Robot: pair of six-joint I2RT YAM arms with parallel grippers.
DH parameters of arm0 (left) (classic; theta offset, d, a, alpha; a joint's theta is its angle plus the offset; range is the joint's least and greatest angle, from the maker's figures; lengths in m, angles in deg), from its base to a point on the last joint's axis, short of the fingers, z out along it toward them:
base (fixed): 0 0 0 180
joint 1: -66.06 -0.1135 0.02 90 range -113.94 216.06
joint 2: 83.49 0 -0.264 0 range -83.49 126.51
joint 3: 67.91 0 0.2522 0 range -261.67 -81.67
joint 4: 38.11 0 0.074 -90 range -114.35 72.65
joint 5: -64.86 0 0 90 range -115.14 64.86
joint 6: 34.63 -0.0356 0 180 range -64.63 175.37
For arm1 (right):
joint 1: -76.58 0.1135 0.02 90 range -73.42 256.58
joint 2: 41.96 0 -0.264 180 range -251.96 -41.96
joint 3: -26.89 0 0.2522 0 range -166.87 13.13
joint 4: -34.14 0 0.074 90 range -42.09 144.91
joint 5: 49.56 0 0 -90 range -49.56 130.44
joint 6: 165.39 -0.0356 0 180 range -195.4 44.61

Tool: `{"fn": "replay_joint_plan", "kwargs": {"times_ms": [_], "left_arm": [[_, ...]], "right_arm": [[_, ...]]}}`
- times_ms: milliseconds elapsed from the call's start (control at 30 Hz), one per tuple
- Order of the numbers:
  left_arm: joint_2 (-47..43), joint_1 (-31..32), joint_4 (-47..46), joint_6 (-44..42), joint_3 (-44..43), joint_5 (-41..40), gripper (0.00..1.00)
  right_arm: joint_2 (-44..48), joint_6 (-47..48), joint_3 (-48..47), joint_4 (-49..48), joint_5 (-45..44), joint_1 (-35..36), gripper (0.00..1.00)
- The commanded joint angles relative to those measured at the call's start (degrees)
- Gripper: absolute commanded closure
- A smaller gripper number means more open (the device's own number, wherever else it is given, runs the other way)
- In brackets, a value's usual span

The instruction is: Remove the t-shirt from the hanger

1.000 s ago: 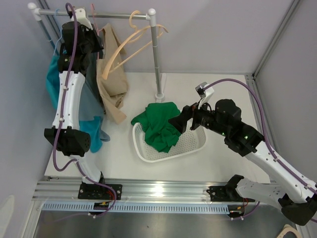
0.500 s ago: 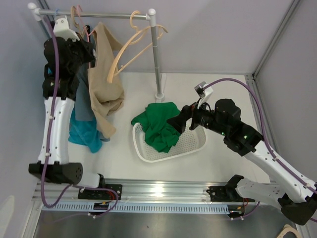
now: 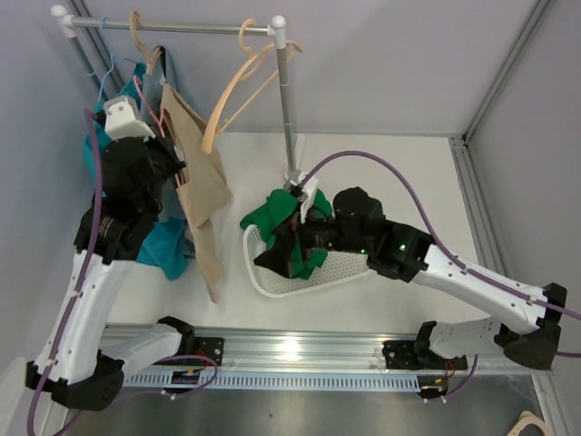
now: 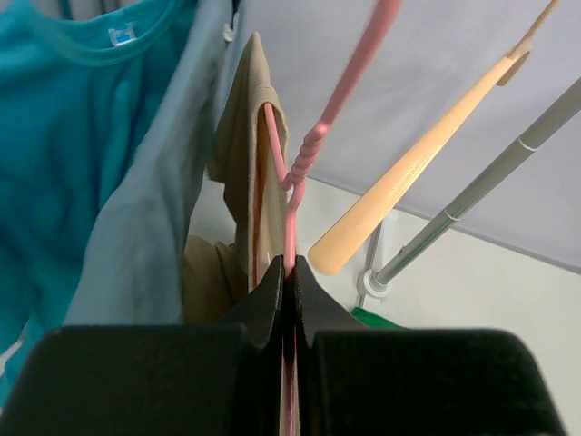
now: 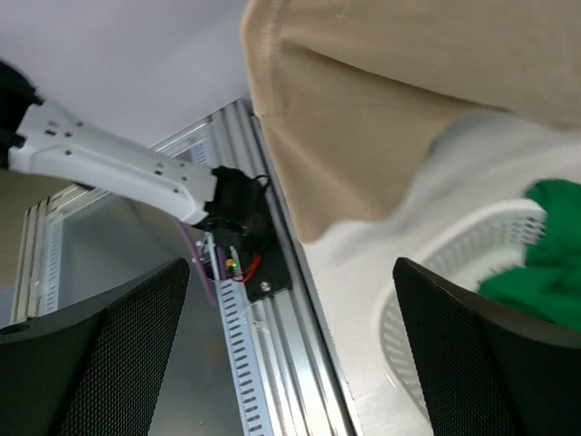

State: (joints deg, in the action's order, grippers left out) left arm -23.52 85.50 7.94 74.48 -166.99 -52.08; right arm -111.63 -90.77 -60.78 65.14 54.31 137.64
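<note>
The tan t-shirt hangs on a thin pink hanger, held out in front of the rail. My left gripper is shut on the pink hanger's wire just below its neck, and the tan shirt drapes to its right. My right gripper is wide open and empty, high over the basket's left end. In the right wrist view the shirt's lower hem hangs just above and ahead of the open gripper.
The clothes rail and its post carry an empty wooden hanger. A teal shirt and a grey-blue garment hang at the left. A white basket holds a green garment.
My left arm has drawn the pink hanger and tan shirt forward from the rail. My right arm has swung left across the basket toward the shirt's lower hem.
</note>
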Motion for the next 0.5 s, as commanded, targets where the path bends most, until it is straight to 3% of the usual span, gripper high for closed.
{"fn": "replay_joint_plan", "kwargs": {"times_ms": [0,167,300,467], "left_arm": [[-3.3,6.2,4.5,5.7,-2.8,-16.2,0.99],[-6.0,13.2,8.4,5.1,-4.0,-22.6,0.99],[-7.7,13.3,10.0,5.4,-4.6,-22.9,0.99],[-8.1,13.4,11.2,5.6,-5.6,-21.7,0.99]], "right_arm": [[-2.9,2.4,-2.9,-7.4,0.6,5.5,0.01],[-9.4,2.7,-0.9,-17.5,1.2,8.8,0.01],[-14.0,3.2,0.0,-28.5,1.2,11.6,0.01],[-21.2,3.8,-4.1,-31.1,-0.9,14.1,0.0]]}}
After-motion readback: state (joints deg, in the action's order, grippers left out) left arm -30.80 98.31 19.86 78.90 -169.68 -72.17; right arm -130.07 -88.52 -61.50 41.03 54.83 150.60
